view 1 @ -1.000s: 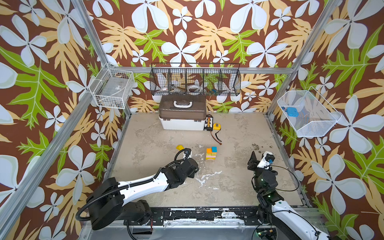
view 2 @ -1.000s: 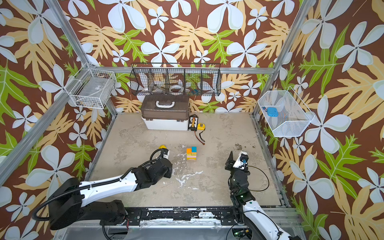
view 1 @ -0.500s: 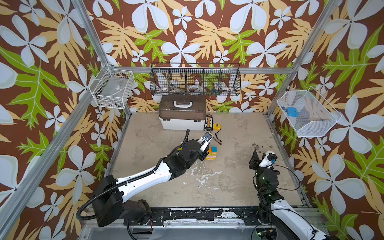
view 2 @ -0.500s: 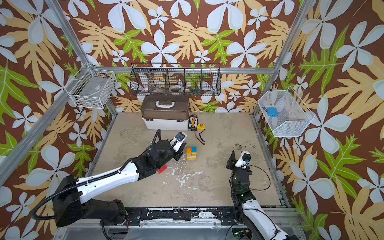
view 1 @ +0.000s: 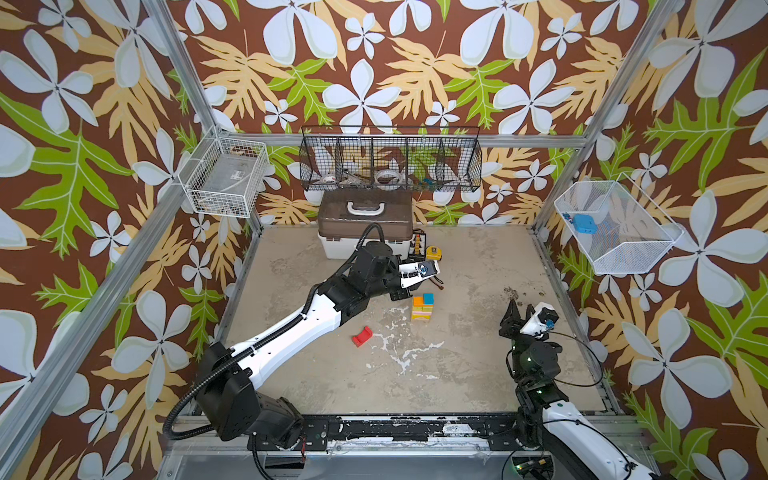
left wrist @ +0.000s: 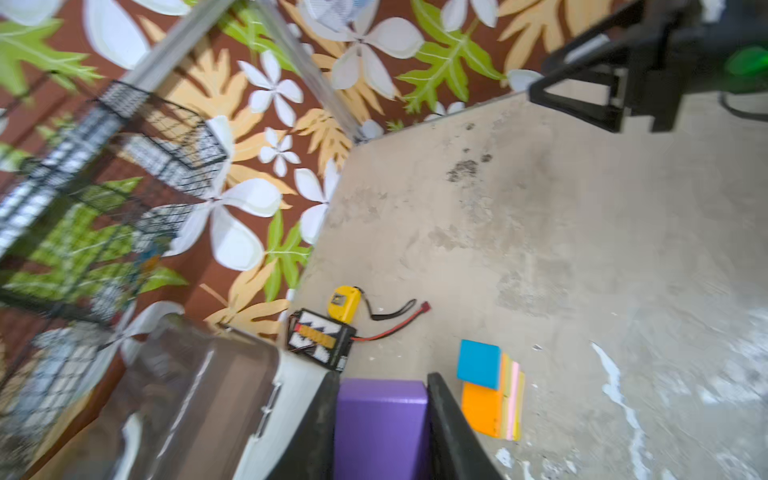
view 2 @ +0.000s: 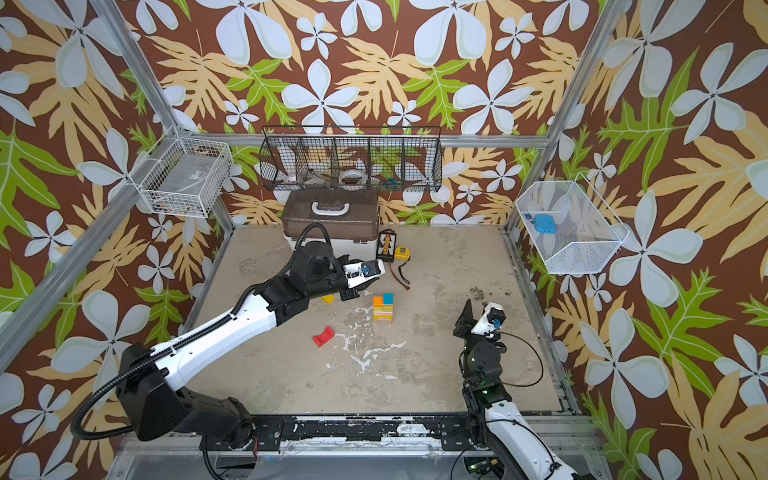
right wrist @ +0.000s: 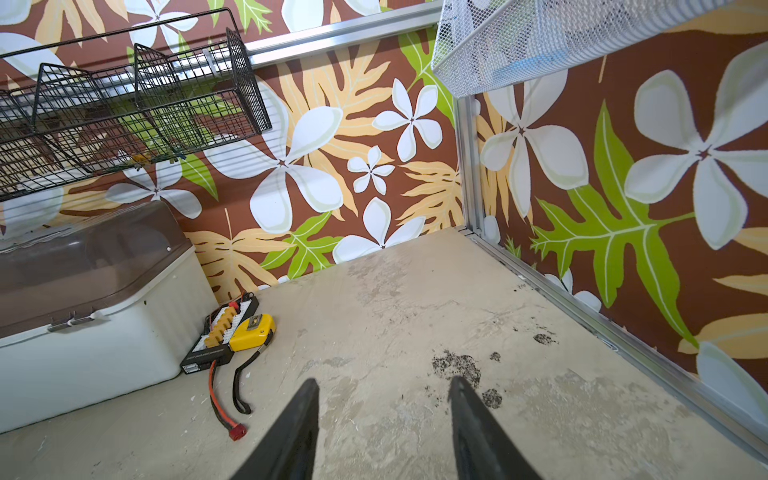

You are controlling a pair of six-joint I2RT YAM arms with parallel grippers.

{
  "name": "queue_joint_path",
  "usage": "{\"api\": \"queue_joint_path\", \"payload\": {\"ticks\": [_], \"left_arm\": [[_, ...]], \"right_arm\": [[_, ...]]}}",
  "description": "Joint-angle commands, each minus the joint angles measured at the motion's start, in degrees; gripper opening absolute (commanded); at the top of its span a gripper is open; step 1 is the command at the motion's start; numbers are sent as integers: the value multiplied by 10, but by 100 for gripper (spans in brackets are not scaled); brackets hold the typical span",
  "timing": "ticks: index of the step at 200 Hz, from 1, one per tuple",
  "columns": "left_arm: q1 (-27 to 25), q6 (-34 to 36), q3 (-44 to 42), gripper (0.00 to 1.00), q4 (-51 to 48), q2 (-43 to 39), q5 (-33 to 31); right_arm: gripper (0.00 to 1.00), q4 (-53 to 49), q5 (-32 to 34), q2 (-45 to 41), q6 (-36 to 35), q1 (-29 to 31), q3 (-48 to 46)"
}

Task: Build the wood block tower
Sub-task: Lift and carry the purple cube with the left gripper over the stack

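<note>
The tower point(view 1: 422, 307) stands mid-floor in both top views: yellow at the base, then pink and orange layers, with a teal and an orange block side by side on top point(left wrist: 482, 386). My left gripper point(left wrist: 382, 378) is shut on a purple block point(left wrist: 380, 424) and hovers just left of the tower point(view 2: 382, 307); the wrist hides that block in both top views. A red arch block point(view 1: 361, 336) lies on the floor nearer the front. A yellow block point(view 2: 328, 298) peeks out from under the left arm. My right gripper point(right wrist: 384, 386) is open and empty over bare floor at the right point(view 1: 515, 313).
A brown-lidded white box point(view 1: 365, 224) stands at the back wall, with a black board point(view 1: 417, 245), a yellow tape measure point(view 1: 432, 252) and loose cables beside it. Wire baskets hang on the walls: white point(view 1: 224, 178), black point(view 1: 390, 160) and white mesh point(view 1: 615, 226).
My left arm has lifted from the front-left floor and swung back and right to the tower with the purple block, uncovering the red arch. The right gripper's fingers have closed in a little.
</note>
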Motion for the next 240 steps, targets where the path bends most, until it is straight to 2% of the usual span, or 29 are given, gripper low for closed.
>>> {"api": "queue_joint_path", "payload": {"ticks": [1, 25, 79, 187, 201, 213, 224, 230, 240], "left_arm": [[8, 33, 13, 0, -73, 18, 67], [16, 45, 25, 0, -103, 39, 93], [33, 78, 108, 0, -221, 111, 130], [43, 67, 164, 0, -280, 182, 133], [44, 64, 165, 0, -281, 184, 139], [43, 58, 163, 0, -275, 184, 140], [43, 53, 157, 0, -265, 182, 141], [43, 50, 153, 0, -259, 180, 142], [43, 47, 144, 0, -247, 177, 148]], "right_arm": [[50, 26, -13, -9, -8, 1, -20], [51, 27, -10, -34, -8, 1, -33], [52, 28, -10, -78, -5, 1, -55], [51, 29, -14, -73, -6, 1, -53], [56, 23, -17, -73, 0, 1, -50], [57, -25, -28, -80, 19, 1, -26], [59, -142, -42, -92, 96, 1, 42], [63, -229, -70, -93, 144, 1, 94], [63, -305, -152, -91, 183, 1, 168]]}}
